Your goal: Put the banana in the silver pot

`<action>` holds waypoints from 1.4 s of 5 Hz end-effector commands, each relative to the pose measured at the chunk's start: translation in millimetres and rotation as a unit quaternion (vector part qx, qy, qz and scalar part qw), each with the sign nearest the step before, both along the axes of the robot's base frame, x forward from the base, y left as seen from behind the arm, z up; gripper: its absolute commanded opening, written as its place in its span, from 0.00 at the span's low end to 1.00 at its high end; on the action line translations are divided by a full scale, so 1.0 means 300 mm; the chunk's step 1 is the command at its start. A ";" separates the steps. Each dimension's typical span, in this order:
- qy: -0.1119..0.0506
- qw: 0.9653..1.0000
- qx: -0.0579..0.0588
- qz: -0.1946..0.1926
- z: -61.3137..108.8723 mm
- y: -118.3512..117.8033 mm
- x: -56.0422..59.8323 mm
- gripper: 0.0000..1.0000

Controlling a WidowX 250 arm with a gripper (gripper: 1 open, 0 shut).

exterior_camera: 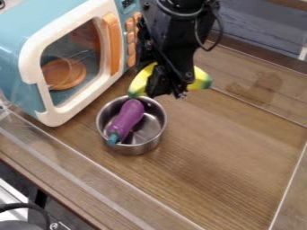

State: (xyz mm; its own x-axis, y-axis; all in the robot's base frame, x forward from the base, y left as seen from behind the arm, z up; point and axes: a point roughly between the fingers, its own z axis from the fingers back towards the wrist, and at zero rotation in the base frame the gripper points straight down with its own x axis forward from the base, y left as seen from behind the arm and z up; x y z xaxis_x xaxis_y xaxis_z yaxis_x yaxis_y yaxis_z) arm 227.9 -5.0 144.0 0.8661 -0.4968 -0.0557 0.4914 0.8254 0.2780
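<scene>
The yellow banana [143, 81] hangs in the air just above the far rim of the silver pot [153, 137]. My black gripper [170, 82] is shut on the banana's middle, so its two ends stick out left and right of the fingers. A purple eggplant [126, 119] with a green stem lies inside the pot, leaning on its left wall. The pot's handle does not show.
A teal and cream toy microwave [54, 56] with an orange dish [66, 72] behind its window stands left of the pot. A clear raised border [72, 184] runs along the wooden table's front and right sides. Bare wood lies right of the pot.
</scene>
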 end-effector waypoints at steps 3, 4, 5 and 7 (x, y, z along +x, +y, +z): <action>-0.032 0.999 -0.002 -0.007 0.062 -0.005 0.003 0.00; -0.033 0.999 -0.003 -0.013 0.064 -0.007 -0.001 0.00; -0.033 0.999 -0.003 -0.017 0.066 -0.010 -0.005 0.00; -0.034 0.999 -0.003 -0.021 0.065 -0.026 0.001 0.00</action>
State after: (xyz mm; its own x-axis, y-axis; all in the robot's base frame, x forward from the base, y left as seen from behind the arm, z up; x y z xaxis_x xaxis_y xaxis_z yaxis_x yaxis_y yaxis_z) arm 224.0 -11.4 153.9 0.8456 -0.5329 -0.0301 0.5177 0.8052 0.2891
